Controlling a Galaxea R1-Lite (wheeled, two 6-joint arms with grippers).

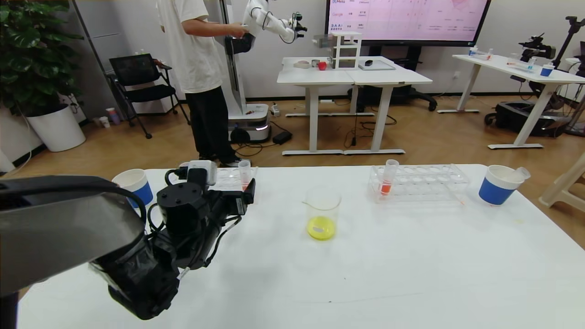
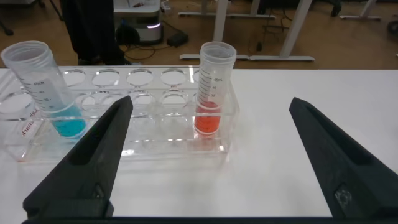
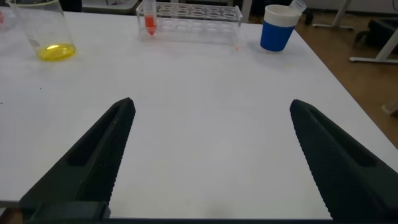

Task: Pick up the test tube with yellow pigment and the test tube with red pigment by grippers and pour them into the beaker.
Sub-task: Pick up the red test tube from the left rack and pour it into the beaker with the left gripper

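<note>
The beaker stands mid-table with yellow liquid in its bottom, and it also shows in the right wrist view. No test tube with yellow pigment shows. One test tube with red pigment stands at the end of the left clear rack. My left gripper is open, level with this tube and a little short of it. Another red tube stands in the right rack. My right gripper hangs open over bare table, holding nothing, and is out of the head view.
A tube of blue liquid stands at the left rack's other end. A blue-and-white cup at the far right holds an empty clear tube, and another cup sits behind my left arm. The table's edge is near the right cup.
</note>
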